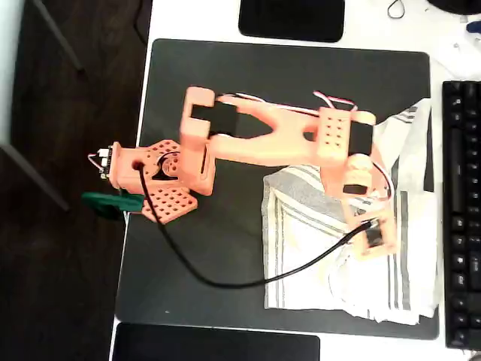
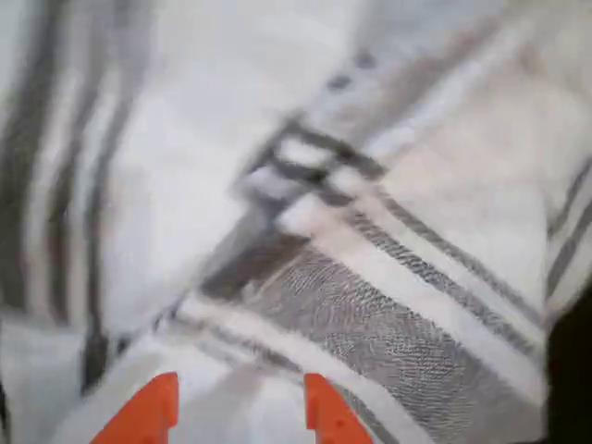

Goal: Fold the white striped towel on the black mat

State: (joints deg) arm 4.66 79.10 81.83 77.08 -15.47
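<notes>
One towel [image 1: 316, 256], one mat [image 1: 225, 98], one orange arm [image 1: 263, 135]. The towel lies rumpled on the mat's right half in the overhead view, its right edge reaching the mat's border near a keyboard [image 1: 462, 210]. The mat's left half is clear of the towel. The cloth is thin, off-white, grey-striped, creased. In the wrist view the gripper [image 2: 236, 412] hangs just above the cloth, its two orange tips parted a little, nothing between them.

Orange printed arm [image 1: 255, 139], black servos, perforated base, black cable [image 1: 225, 282]
</notes>
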